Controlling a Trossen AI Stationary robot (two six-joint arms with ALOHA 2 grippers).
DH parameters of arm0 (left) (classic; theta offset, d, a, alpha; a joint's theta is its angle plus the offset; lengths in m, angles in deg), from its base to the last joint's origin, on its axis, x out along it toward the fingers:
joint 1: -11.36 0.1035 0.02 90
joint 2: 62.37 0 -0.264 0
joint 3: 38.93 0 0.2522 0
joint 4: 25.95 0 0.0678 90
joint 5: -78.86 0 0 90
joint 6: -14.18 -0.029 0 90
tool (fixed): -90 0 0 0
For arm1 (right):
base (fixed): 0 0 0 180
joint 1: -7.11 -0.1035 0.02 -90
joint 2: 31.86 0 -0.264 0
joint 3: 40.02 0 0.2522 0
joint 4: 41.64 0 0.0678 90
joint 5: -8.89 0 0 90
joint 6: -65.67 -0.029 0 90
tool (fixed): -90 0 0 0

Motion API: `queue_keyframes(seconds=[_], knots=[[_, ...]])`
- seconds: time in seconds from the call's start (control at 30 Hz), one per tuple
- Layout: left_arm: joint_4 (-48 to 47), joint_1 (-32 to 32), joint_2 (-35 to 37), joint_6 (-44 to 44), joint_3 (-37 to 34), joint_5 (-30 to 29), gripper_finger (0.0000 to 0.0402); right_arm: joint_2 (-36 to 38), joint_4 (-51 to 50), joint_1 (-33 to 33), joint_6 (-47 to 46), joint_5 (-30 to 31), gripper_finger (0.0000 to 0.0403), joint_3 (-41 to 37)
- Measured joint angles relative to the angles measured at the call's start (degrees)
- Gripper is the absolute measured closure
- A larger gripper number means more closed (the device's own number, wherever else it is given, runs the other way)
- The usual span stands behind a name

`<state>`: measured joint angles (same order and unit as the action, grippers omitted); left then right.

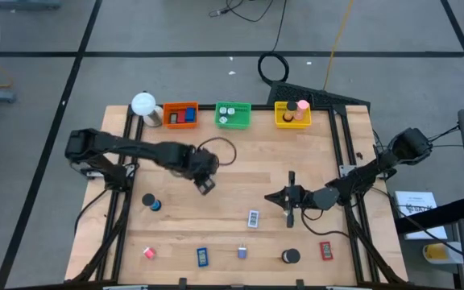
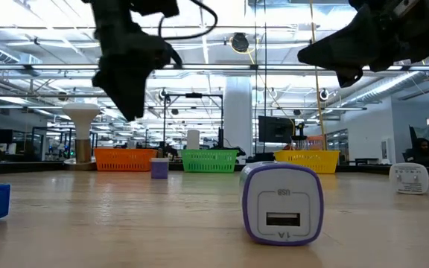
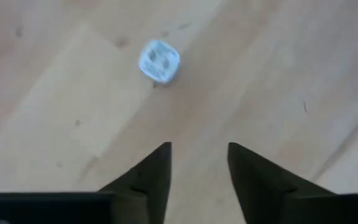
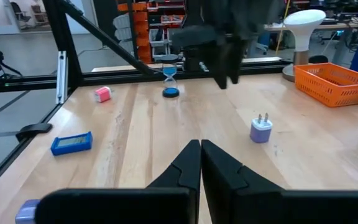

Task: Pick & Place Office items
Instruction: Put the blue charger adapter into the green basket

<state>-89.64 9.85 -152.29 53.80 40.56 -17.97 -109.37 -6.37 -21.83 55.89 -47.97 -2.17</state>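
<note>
High view shows you the left gripper [image 1: 205,185] above the light wooden tabletop [image 1: 240,153], its fingers [image 3: 154,171] partly apart and holding nothing. A small white-and-purple plug adapter [image 1: 253,218] sits near the front edge of the table, well away from the right gripper [image 1: 291,219], whose fingers [image 4: 188,163] are pressed together, empty.

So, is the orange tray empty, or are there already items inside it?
Not empty. In the high view the orange tray holds a blue piece and a red piece, side by side inside its walls.
</note>
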Motion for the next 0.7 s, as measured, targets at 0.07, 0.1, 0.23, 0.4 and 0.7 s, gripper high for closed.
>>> queue_keyframes(seconds=[0.07,0.1,0.23,0.4,0.7], knots=[[0.5,-1.5,-0.1,1.6,-0.8,-0.3,0.0274,0.0,0.0,-0.1,0.1,0.0,0.0399,0.0],[0.3,-1.7,-0.3,1.9,-0.8,-0.3,0.0291,0.0,0.0,-0.1,0.1,0.0,0.0399,0.0],[2.7,-1.8,-0.9,-4.8,-0.8,-0.3,0.0374,0.0,-0.1,0.0,0.1,0.0,0.0399,0.0],[11.0,-1.4,-0.9,-12.4,-0.8,0.8,0.0373,0.0,-0.8,0.0,0.0,-0.1,0.0399,0.0],[11.3,1.4,-0.9,-12.6,-0.8,2.2,0.0255,0.0,-0.9,0.0,0.0,-0.2,0.0399,0.0]])
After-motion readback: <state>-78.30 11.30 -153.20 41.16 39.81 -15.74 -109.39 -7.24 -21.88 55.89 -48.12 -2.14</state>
